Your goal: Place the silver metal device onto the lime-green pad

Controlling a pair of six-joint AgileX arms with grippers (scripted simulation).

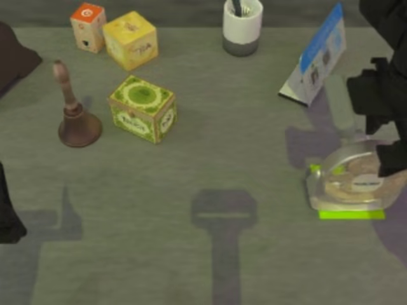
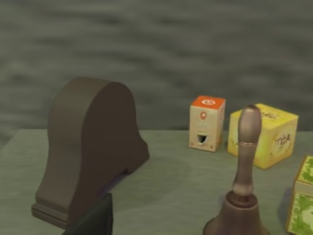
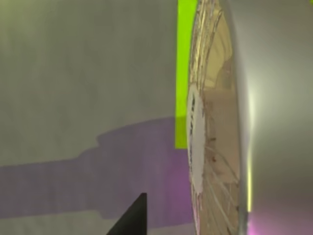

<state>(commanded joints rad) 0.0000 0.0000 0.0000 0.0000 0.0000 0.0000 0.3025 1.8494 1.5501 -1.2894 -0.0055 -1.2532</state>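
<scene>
Silver metal device (image 1: 353, 181) covers lime-green pad (image 1: 351, 215) on grey-green table (image 1: 210, 165).

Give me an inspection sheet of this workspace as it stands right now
Surface: grey-green table, arm shadows across it.
Job's things: silver metal device over the lime-green pad, only the pad's near edge showing.
Clutter: brown bell, green patterned box, yellow tea box, orange-topped box, white-and-grey cup, blue-and-white card, brown arched block.
Grippers: right gripper at the device; left arm parked at the left edge.
Cables: nothing seen.
Surroundings: dark backdrop.
</scene>
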